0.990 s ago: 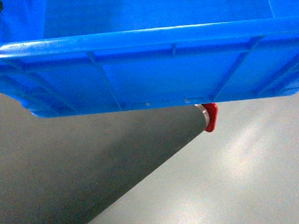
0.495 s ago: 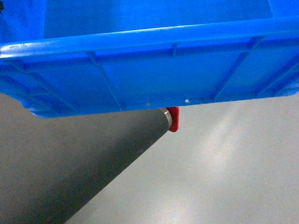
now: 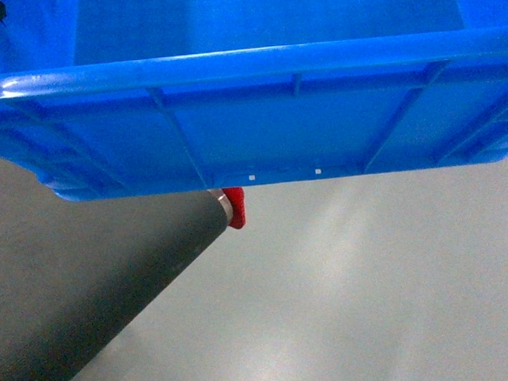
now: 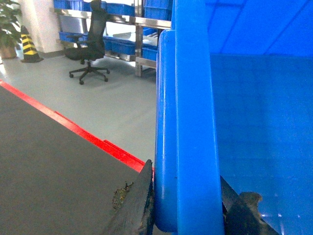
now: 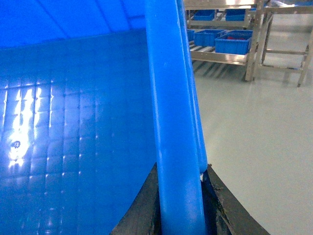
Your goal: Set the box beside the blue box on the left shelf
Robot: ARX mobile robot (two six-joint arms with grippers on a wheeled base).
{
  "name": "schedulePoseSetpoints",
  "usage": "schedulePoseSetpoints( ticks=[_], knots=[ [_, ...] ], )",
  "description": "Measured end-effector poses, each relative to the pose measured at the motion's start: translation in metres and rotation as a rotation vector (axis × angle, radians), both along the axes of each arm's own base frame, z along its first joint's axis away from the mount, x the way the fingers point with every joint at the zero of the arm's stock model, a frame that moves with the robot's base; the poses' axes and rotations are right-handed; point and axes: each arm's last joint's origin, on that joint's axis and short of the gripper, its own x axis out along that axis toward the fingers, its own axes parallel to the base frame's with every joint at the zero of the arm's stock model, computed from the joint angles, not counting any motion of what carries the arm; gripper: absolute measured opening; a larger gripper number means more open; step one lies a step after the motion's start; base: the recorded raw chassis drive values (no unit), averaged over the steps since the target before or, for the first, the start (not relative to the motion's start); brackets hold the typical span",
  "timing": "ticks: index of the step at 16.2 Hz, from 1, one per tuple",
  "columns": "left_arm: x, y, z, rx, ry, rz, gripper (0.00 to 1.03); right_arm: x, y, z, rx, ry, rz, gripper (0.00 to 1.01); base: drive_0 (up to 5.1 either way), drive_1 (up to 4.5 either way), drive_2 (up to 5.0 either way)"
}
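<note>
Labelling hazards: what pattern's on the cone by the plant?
Yellow-and-black striped cone, left wrist view.

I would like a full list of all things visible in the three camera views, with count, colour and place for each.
Large blue plastic crate: one, bright blue, fills the top of the head view; its rim is clamped on both sides.
Dark grey conveyor belt with red edge: one, left wrist view.
Office chair: one, black, on the grey floor before the racks.
Striped cone: one, yellow and black, far left.
Potted plant: one, green, beside the cone.
Metal racks: several, pale metal, background, holding small blue bins.
Left gripper: one, dark, shut on the crate rim.
Right gripper: one, dark, shut on the opposite rim.
</note>
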Motion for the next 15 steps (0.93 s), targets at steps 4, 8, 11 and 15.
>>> schedulePoseSetpoints(
  ticks=[4, 8, 11, 15],
  knots=[
    [0.0000, 0.0000, 0.0000, 0.000, 0.000, 0.000, 0.20, 0.0000, 0.0000, 0.0000, 0.000, 0.000, 0.000, 0.15, -1.5, -1.50, -1.5],
    [0.0000, 0.0000, 0.0000, 0.000, 0.000, 0.000, 0.20, 0.0000, 0.0000, 0.0000, 0.000, 0.000, 0.000, 0.15, -1.4, -1.44, -1.4],
    [0.0000, 0.0000, 0.0000, 0.000, 0.000, 0.000, 0.20, 0.0000, 0.0000, 0.0000, 0.000, 0.000, 0.000, 0.15, -1.6, -1.62, -1.6],
    [0.0000, 0.0000, 0.0000, 0.000, 0.000, 0.000, 0.20, 0.0000, 0.0000, 0.0000, 0.000, 0.000, 0.000, 0.15, -1.4, -1.41, -1.4]
  ],
)
